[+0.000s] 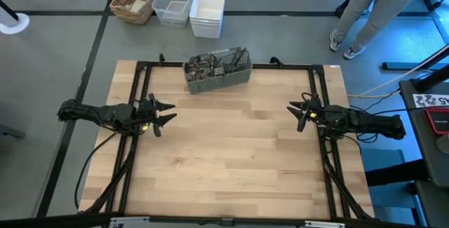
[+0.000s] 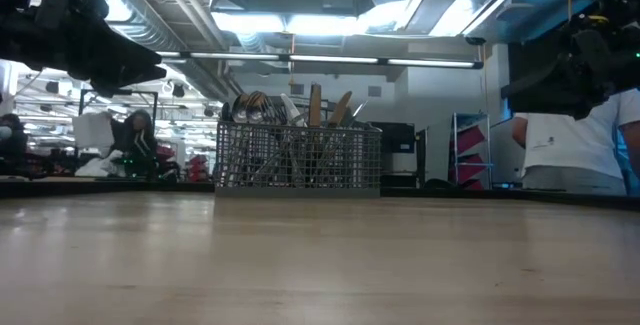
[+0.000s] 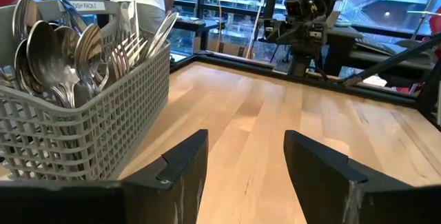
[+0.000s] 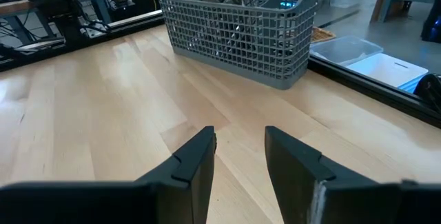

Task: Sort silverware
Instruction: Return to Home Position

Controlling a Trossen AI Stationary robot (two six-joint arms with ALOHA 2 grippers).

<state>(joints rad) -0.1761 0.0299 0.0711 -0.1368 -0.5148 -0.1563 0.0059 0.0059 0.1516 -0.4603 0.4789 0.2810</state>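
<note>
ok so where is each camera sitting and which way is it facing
High view: above the table, looking down at a slant; both arms show, left gripper and right gripper open.
Low view: at tabletop height, level toward the caddy; dark arm parts up high.
Left wrist view: on the left arm, facing across toward the right arm; own fingers show.
Right wrist view: on the right arm, facing the caddy; own fingers show.
Shared: both wrist views show the caddy holding silverware.

Silverware (image 3: pixel 48 52) glossy metal; caddy (image 4: pixel 241 34) matt grey mesh (metal or plastic unclear); table (image 1: pixel 231 144) smooth wood.
</note>
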